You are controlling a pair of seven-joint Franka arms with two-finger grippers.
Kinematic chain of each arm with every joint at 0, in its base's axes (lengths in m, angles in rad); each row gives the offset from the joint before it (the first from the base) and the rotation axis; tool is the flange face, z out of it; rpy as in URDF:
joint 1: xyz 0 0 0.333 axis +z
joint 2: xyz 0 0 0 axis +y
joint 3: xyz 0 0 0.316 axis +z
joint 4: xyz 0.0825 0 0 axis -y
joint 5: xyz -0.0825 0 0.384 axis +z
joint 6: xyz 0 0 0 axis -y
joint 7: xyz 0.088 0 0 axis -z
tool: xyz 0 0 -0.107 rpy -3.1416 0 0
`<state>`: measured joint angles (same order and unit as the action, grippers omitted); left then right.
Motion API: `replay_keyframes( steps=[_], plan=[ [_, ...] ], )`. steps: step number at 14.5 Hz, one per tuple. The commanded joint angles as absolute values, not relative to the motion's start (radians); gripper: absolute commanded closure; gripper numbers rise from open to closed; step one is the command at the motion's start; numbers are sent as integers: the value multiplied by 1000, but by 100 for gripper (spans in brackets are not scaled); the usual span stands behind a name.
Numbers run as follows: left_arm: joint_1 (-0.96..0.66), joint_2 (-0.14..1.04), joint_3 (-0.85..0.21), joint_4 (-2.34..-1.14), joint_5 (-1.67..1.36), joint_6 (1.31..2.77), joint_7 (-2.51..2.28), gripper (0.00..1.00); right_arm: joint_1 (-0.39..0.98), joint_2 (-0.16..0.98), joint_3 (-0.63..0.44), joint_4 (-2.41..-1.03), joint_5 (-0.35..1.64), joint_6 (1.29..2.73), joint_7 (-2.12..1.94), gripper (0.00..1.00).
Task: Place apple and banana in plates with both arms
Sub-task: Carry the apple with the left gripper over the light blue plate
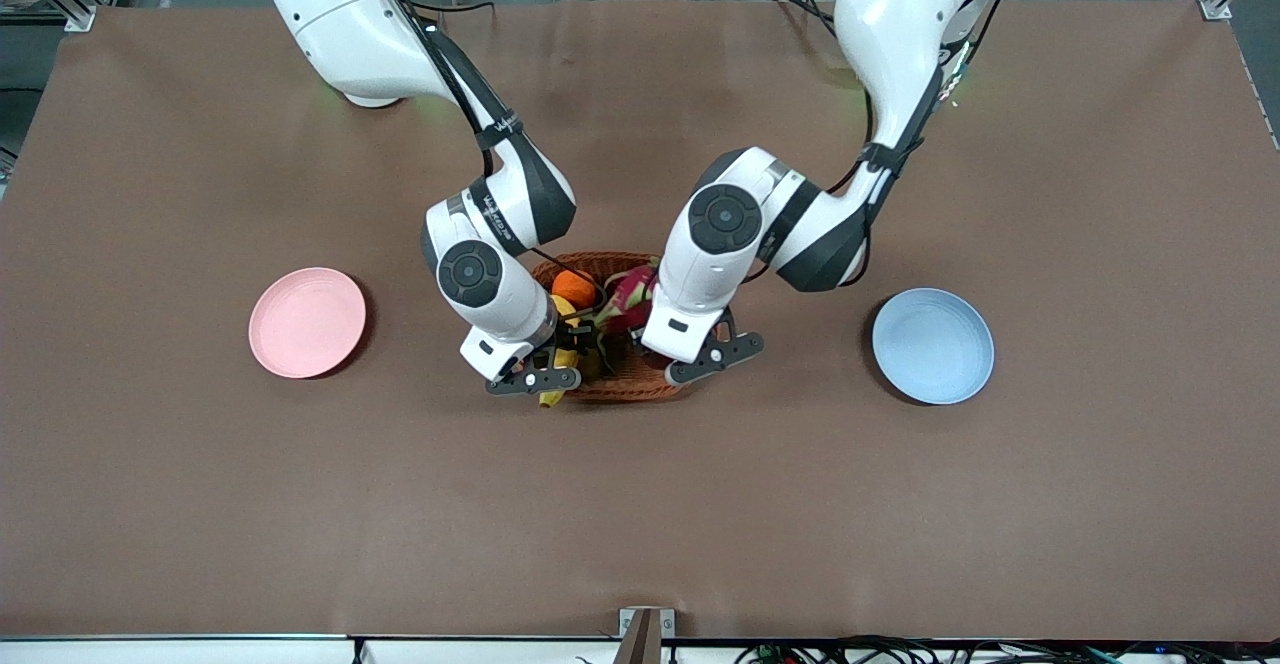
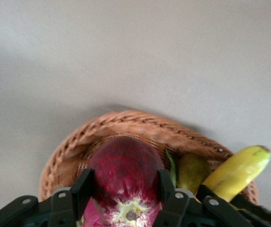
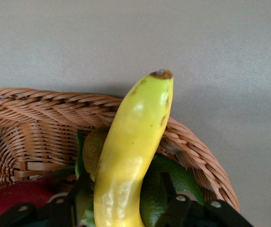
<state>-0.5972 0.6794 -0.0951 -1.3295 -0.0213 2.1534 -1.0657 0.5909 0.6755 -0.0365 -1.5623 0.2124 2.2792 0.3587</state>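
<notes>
From the high front camera, you saw both white arms bent over the oval woven wicker basket at the middle of the brown table. The left gripper was raised above the basket at the end toward the left arm, the right gripper down at the end toward the right arm. One round pale pink plastic plate lay toward the right arm's end and one round light blue plastic plate toward the left arm's, both bare: two plates, well apart from the basket. One round orange and one pink, green-scaled dragon fruit also showed in the basket.

In the left wrist view, you found the left gripper's fingers pressed against both sides of the small round dark-red apple, which was lifted above the basket. One small green-brown fruit lay below it.

In the right wrist view, the right gripper's fingers flanked the long curved yellow banana, one at each side, its dark tip jutting over the basket rim; whether they had fully clamped it, you could not tell.

By the look of it, you were at the pick-up step: one apple, one banana, neither plated. Next, the left arm needed to carry outward, the right arm a firm grip and a straight lift clear of the rim before carrying outward.
</notes>
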Motion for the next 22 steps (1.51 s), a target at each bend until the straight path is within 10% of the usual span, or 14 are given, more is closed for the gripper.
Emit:
replay_keyframes(
  steps=[1,10,22],
  plan=[
    [-542,600,-95,-1354,-23,2085,-1063,100,611,687,-46,-1554,219,2283,377,36],
    [-347,462,-97,-1572,107,1970,-792,99,632,684,-48,-1555,209,2281,368,38],
    [-42,462,-107,-1807,114,2170,-422,96,635,677,-48,-1548,141,2267,327,81]
  ],
)
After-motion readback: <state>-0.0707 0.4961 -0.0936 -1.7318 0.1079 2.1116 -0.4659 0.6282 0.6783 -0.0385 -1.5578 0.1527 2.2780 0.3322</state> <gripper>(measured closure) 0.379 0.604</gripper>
